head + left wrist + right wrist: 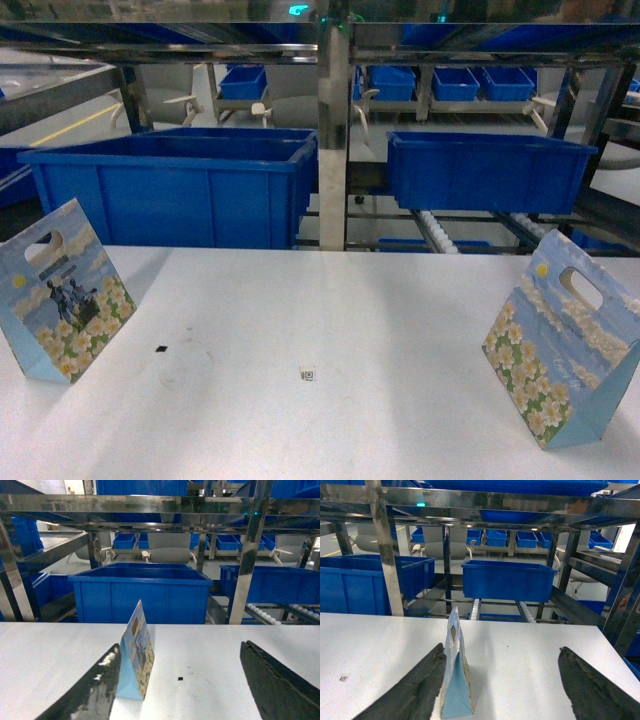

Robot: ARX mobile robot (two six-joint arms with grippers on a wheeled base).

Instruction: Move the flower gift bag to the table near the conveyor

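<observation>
Head view: you see two flower gift bags already standing on the table [330, 320], the left bag [68, 292] at the left edge and the right bag [562, 355] at the right edge, well apart. Both sit upright on their wide bases, which keeps them stable. Beyond the far table edge runs the conveyor [440, 232], carrying two blue bins [175, 190]. Neither arm appears here.

Left wrist view: your left gripper [180, 680] has its fingers [92, 690] spread wide apart, holding nothing. The left bag [136, 655] stands edge-on just beside the left finger, inside the gap.

Right wrist view: your right gripper [502, 682] is likewise spread and empty. The right bag [455, 672] stands edge-on against the left finger, so a closing pinch would probably catch its thin top.
</observation>
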